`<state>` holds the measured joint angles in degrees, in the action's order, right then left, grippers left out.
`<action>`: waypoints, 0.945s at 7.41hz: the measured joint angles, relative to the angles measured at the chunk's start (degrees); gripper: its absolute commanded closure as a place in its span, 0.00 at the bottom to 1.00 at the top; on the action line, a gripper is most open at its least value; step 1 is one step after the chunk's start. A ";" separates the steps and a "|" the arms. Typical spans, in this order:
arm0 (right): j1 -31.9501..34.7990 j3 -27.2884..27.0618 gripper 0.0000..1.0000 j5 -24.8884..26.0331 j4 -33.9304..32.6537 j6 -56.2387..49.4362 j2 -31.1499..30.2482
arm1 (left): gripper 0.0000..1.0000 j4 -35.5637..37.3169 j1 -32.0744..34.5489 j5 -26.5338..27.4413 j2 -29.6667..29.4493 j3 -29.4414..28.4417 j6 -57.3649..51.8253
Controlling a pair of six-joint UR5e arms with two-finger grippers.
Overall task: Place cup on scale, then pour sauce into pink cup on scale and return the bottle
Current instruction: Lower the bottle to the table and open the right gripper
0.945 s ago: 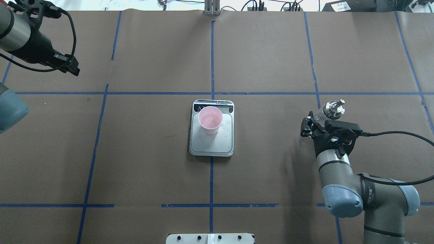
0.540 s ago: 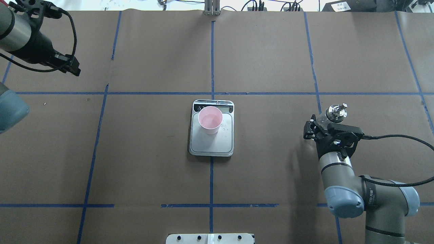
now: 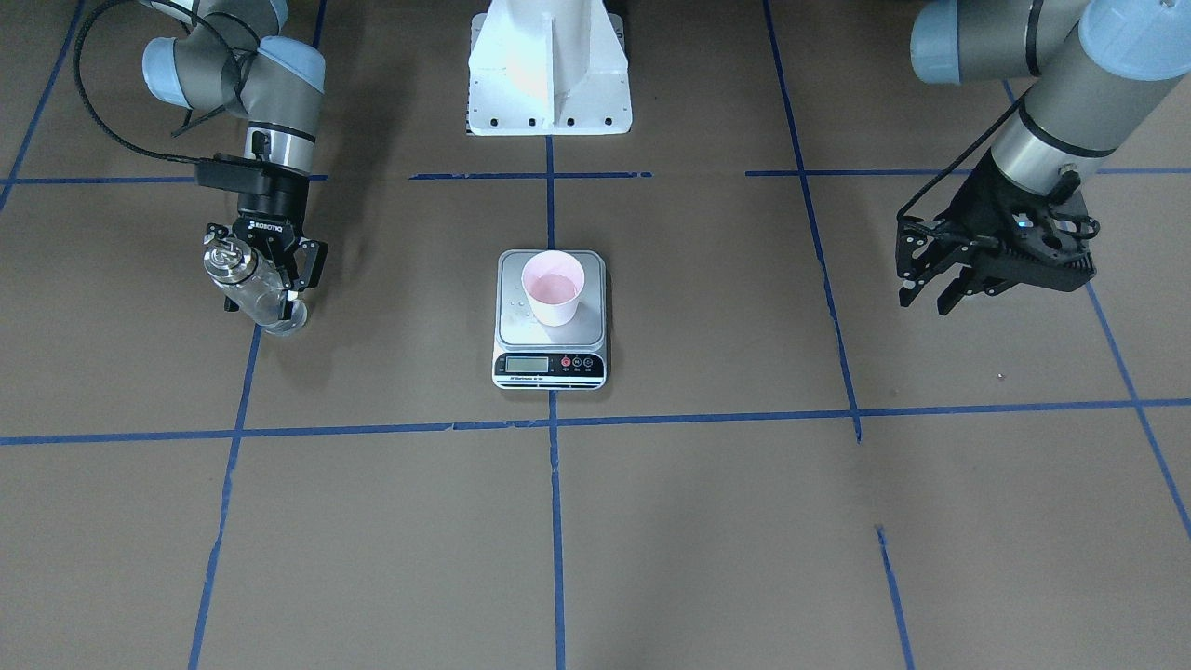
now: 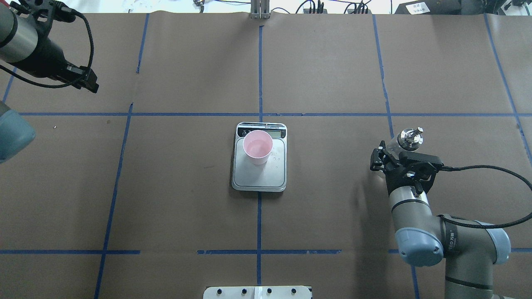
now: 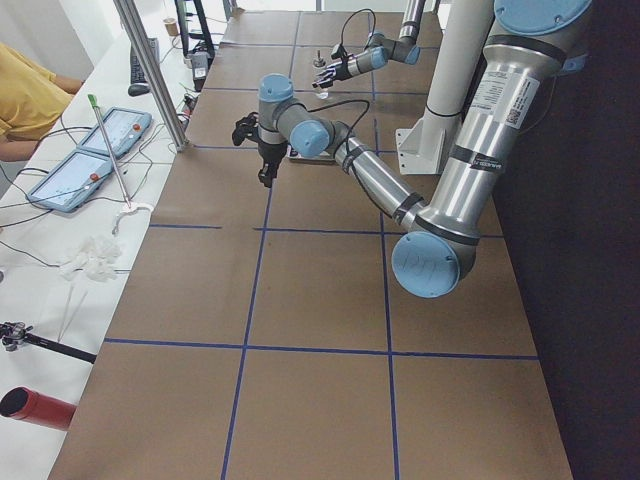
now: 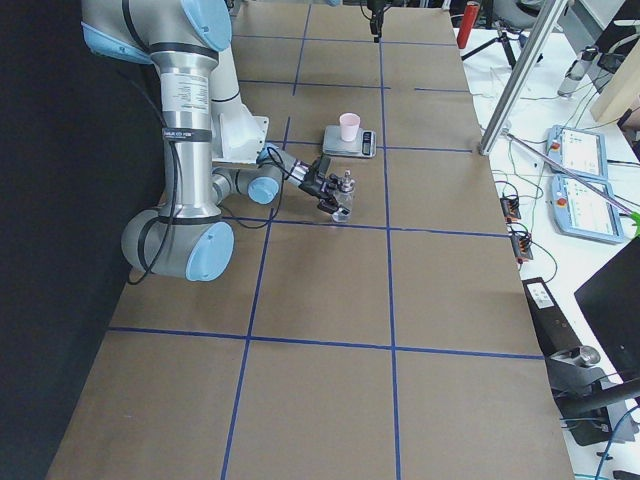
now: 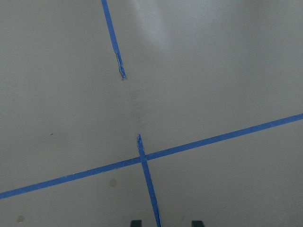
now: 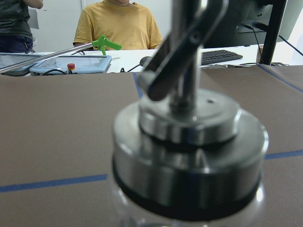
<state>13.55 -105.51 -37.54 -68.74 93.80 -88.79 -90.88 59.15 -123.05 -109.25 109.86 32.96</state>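
Note:
The pink cup stands upright on the back half of the scale at the table's centre. A few droplets lie on the platform beside it. My right gripper is shut on the clear glass bottle far to the scale's right in the overhead view. The bottle leans slightly, its base close to the table, and its silver cap fills the right wrist view. My left gripper hangs open and empty above the far left of the table.
Blue tape lines divide the brown table cover. The white robot base stands behind the scale. A person in a yellow shirt sits past the far table end, by tablets and cables.
My right gripper with the bottle has shifted slightly towards the robot and lower. The cup, the scale and the left arm have not moved.

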 measured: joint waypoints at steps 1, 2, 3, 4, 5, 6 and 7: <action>-0.01 0.08 0.00 0.03 0.01 -0.07 0.04 | 0.54 0.00 0.00 0.00 0.00 0.00 0.00; -0.01 0.09 0.00 0.09 0.01 -0.10 0.08 | 0.54 0.00 0.00 0.00 0.00 0.00 0.00; -0.01 0.03 0.00 0.19 0.03 -0.20 0.06 | 0.54 0.00 0.01 0.00 0.00 0.00 0.00; -0.01 -0.11 0.00 0.46 0.07 -0.23 -0.05 | 0.54 0.00 0.00 0.00 0.00 0.00 0.00; -0.15 -0.29 0.00 1.03 0.09 -0.19 -0.25 | 0.54 0.00 0.01 0.00 0.00 0.00 0.00; -0.51 -0.51 0.00 1.78 0.10 -0.12 -0.48 | 0.54 0.00 0.01 0.00 0.00 0.03 0.00; -1.21 -0.84 0.00 2.64 0.10 -0.02 -0.79 | 0.54 0.00 0.00 0.00 0.00 0.12 0.00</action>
<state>12.34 -106.35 -34.91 -68.64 93.78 -89.58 -90.88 59.15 -123.05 -109.25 109.98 32.96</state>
